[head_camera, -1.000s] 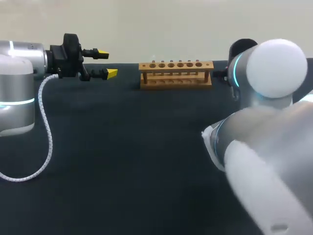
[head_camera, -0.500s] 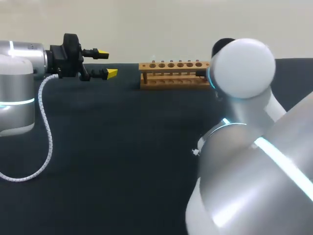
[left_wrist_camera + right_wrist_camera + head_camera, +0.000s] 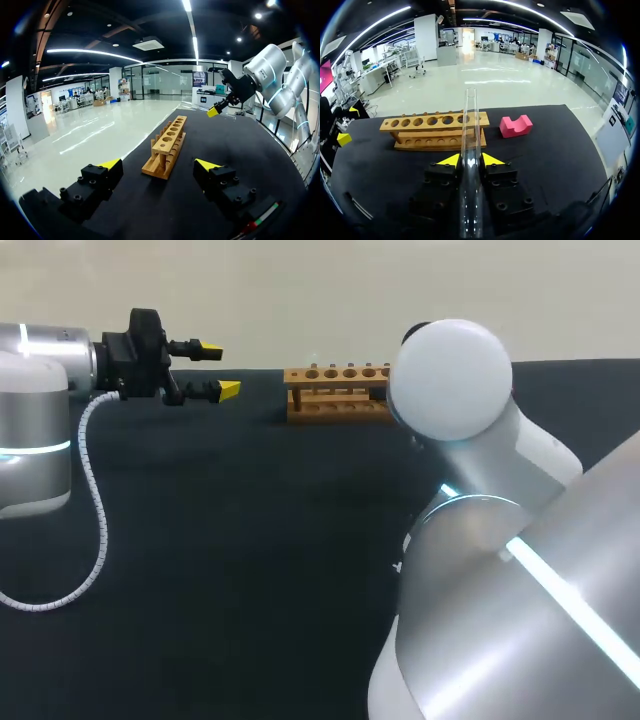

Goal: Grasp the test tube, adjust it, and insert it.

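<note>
A clear glass test tube [image 3: 470, 117] stands out lengthwise from my right gripper [image 3: 471, 160], whose yellow-tipped fingers are shut on it from both sides. Ahead of it on the black table lies the wooden rack [image 3: 435, 131] with a row of holes, all of them bare. In the head view the rack [image 3: 335, 390] sits at the far middle, its right end hidden by my right arm [image 3: 450, 380], which also hides that gripper. My left gripper [image 3: 220, 370] hangs open at the far left, and in its own view the gripper [image 3: 158, 164] faces the rack [image 3: 167, 145] end-on.
A pink notched block [image 3: 515, 125] lies on the table just to the right of the rack. The black tabletop [image 3: 230, 540] stretches bare in front of the rack. My right arm's bulky joints fill the near right of the head view.
My right arm has swung leftward across the head view, now covering the rack's right end. The left arm has stayed still.
</note>
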`<state>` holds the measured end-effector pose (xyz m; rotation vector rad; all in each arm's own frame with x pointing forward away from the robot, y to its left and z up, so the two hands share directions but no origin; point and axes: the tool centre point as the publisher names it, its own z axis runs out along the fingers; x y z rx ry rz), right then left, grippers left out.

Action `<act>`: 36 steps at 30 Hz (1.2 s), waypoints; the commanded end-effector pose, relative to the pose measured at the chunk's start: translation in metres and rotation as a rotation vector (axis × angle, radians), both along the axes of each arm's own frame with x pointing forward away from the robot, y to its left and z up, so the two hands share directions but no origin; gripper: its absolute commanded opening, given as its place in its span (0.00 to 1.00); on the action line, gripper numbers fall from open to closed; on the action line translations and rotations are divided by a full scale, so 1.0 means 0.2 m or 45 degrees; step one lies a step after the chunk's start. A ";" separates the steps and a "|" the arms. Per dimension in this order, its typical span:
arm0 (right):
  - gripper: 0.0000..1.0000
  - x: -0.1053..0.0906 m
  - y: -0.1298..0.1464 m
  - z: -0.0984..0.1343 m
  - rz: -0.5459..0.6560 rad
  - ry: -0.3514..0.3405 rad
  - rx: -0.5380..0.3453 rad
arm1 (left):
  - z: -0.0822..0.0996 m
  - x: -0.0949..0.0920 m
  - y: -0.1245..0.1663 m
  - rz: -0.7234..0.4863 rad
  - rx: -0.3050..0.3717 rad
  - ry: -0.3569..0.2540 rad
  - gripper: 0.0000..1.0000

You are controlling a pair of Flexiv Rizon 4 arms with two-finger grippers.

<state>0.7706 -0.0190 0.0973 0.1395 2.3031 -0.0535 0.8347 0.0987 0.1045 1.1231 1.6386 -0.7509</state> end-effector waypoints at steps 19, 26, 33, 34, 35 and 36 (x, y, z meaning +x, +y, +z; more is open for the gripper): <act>0.00 0.12 0.19 -0.07 0.088 -0.017 0.066 | 0.00 0.01 0.00 -0.005 0.002 0.004 1.00; 0.00 0.15 0.21 -0.07 0.109 -0.020 0.073 | 0.00 0.01 0.00 -0.005 0.002 0.004 1.00; 0.00 0.16 0.22 -0.10 0.114 -0.006 0.080 | 0.00 0.01 0.00 -0.005 0.002 0.004 1.00; 0.00 0.17 0.22 -0.10 0.116 -0.003 0.082 | 0.00 0.01 0.00 -0.005 0.002 0.004 1.00; 0.00 0.17 0.21 -0.11 0.117 -0.002 0.082 | 0.00 0.01 0.00 -0.005 0.002 0.004 1.00; 0.00 0.17 0.21 -0.11 0.119 0.002 0.082 | 0.00 0.01 0.00 -0.005 0.002 0.004 1.00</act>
